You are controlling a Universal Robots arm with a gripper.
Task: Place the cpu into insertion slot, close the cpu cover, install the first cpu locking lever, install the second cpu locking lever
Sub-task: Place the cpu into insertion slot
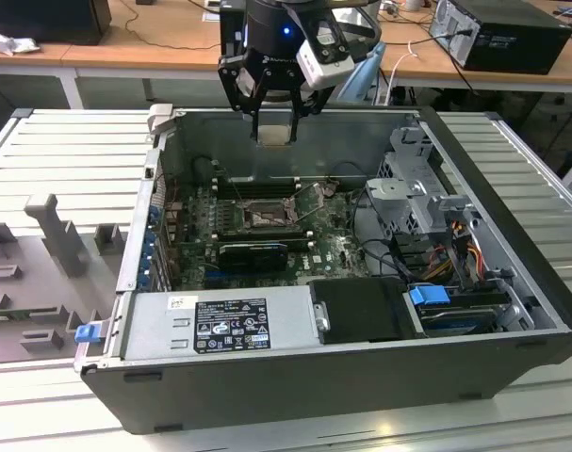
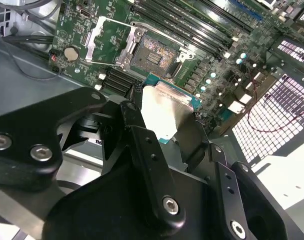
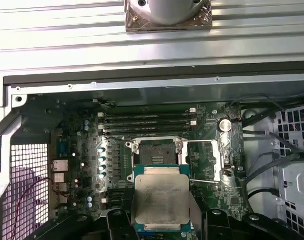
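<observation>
In the exterior view, my pincer (image 1: 272, 121) hangs over the open computer case (image 1: 512, 254) with its two fingers clamped on one cpu (image 1: 272, 133). The insertion slot (image 1: 265, 217) lies well below the pincer on the green motherboard (image 1: 337, 250). Nearer the camera than the pincer, the power supply (image 1: 286, 325) carries two labels, one black (image 1: 231, 324) and one small and white (image 1: 178, 302). I cannot make out their print.

In the second wrist view, the cpu (image 2: 164, 107) sits between the black fingers (image 2: 134, 122), its pale metal face bare of any writing I can read. Beyond the fingertips the insertion slot (image 2: 152, 55) is uncovered, and the cpu cover (image 2: 107, 42) is swung open beside it. One round coin cell (image 2: 71, 53) sits past the cover.

In the first wrist view, the cpu (image 3: 161, 200) is apart from the insertion slot (image 3: 156, 151) and partly overlaps it in the picture. The cpu cover (image 3: 204, 160) lies open to one side. Beyond the socket I count four long memory slots (image 3: 146, 122).
</observation>
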